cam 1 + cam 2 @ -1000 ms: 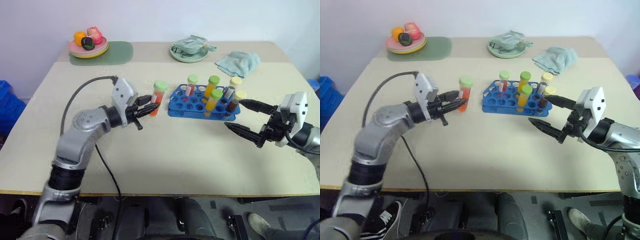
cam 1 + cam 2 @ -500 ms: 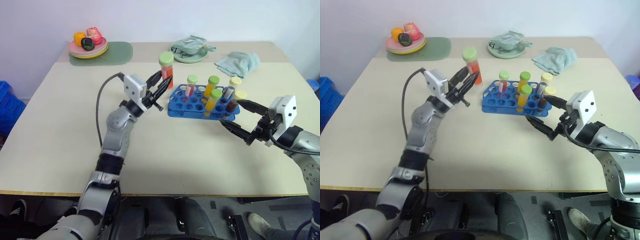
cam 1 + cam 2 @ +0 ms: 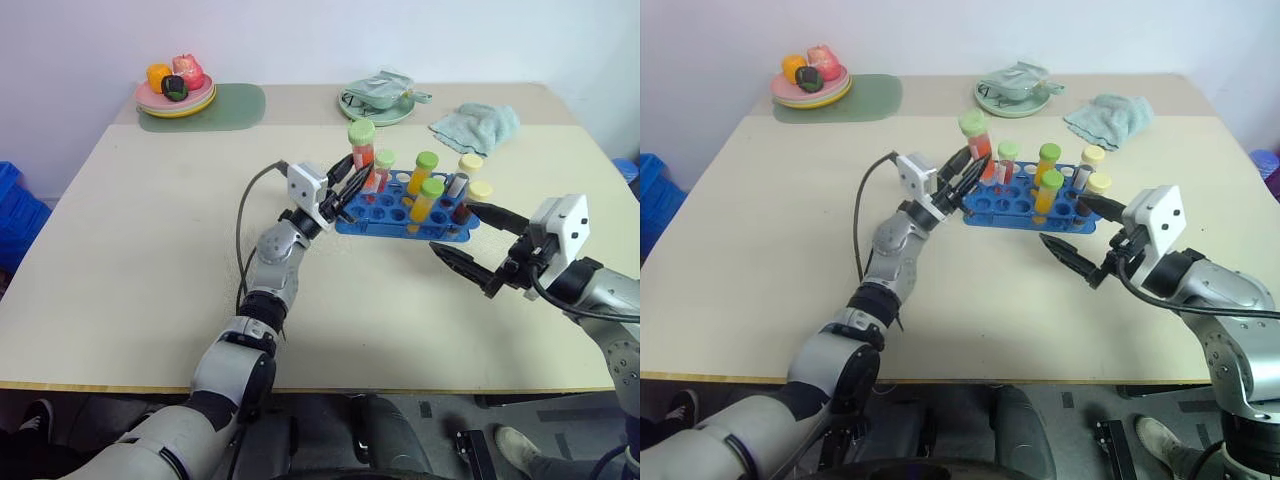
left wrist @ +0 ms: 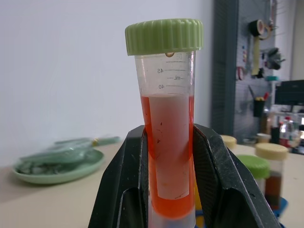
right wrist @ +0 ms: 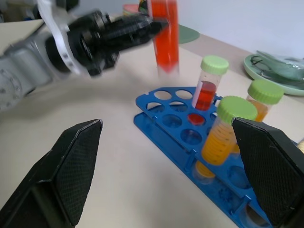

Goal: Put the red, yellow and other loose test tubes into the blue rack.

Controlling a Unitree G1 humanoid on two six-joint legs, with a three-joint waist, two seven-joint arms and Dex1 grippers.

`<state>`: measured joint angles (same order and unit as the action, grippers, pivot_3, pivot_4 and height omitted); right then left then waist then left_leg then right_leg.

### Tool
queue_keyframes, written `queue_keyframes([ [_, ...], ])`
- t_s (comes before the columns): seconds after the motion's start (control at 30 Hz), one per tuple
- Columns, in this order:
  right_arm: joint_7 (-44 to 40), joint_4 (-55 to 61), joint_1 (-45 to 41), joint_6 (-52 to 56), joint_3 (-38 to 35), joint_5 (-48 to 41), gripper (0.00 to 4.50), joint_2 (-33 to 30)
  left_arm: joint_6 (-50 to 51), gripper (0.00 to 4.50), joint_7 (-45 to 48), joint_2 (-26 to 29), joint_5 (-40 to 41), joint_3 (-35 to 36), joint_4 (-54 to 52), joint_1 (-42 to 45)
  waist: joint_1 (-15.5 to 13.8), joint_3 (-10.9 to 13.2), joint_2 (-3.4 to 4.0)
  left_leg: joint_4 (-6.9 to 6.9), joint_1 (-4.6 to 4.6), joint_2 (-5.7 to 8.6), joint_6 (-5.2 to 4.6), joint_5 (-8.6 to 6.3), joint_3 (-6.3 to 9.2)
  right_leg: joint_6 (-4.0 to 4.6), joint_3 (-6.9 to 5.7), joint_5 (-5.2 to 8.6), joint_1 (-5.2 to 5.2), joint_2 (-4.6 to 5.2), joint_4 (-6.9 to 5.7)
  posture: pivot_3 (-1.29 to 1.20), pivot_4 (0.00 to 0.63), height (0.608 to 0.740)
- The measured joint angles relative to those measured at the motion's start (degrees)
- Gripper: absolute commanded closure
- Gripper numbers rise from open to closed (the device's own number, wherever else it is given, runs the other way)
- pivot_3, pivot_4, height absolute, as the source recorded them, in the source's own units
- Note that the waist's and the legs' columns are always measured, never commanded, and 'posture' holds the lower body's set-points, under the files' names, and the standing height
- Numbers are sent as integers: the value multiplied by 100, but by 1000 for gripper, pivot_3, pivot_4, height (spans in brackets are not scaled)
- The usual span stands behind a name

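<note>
Tube of red liquid rides upright in the left gripper, clamped above the blue rack's left end for lowering; right gripper waits spread nearby.

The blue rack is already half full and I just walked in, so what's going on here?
The robot's left end effector is shut on a green-capped tube of red liquid, holding it upright above the near-left end of the blue rack, not yet in a hole. Several capped tubes already stand in the rack. The right end effector hangs open beside the rack's right end, holding nothing.
</note>
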<state>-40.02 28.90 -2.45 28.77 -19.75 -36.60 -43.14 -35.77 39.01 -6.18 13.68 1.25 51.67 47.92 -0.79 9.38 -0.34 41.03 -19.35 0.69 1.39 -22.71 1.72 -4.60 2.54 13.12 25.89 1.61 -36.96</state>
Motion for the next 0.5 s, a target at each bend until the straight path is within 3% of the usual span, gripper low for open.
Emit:
queue_keyframes([
  [0.5,380,434,185,296,-146,-193,0,35,-587,3606,-2,-286,-307,6,1141,213,-1,0,0,0,1,2,-9,-5,0,0,0,0,-3,-2,1,0,150,740],
])
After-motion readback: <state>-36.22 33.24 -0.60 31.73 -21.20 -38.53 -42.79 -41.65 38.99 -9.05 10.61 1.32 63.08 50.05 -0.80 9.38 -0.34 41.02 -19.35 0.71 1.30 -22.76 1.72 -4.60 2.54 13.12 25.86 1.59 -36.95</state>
